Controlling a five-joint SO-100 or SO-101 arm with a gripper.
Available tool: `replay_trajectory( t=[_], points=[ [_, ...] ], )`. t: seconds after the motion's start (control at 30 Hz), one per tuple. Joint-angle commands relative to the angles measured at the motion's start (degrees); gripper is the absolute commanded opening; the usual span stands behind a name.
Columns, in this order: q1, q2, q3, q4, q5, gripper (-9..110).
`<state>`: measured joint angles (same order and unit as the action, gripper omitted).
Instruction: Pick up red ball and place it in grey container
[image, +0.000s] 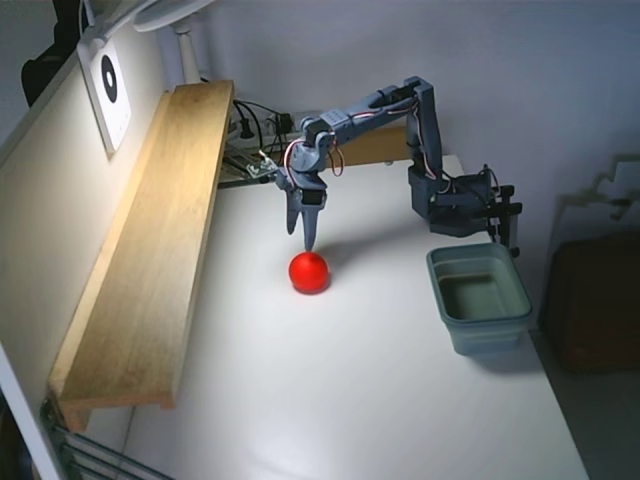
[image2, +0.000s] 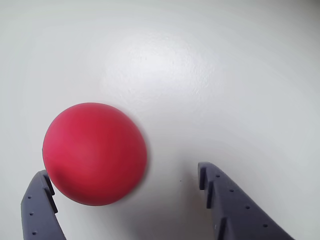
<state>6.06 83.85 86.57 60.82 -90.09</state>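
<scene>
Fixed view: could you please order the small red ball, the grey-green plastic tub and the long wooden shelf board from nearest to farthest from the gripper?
1. Small red ball: on the white table directly below the gripper.
2. Long wooden shelf board: to the left, along the wall.
3. Grey-green plastic tub: to the right, near the table's edge.

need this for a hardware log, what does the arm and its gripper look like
The arm is slate blue-grey plastic, built of boxy segments, with thin red and dark cables looping near its wrist. The gripper matches it in colour: two flat fingers with stepped inner edges and rows of small holes. I can see no markings.
</scene>
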Motion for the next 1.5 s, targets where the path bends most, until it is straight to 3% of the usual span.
replay_trajectory(
  t=[0.0,0.57,1.17,1.47],
  points=[
    [-1.06,3.62,0.19,-0.12,0.09,38],
    [-4.32,3.62,1.14,-1.07,0.09,38],
    [-4.32,1.09,15.63,-18.09,0.09,38],
    [-4.32,0.69,16.52,-19.37,0.09,38]
  ],
)
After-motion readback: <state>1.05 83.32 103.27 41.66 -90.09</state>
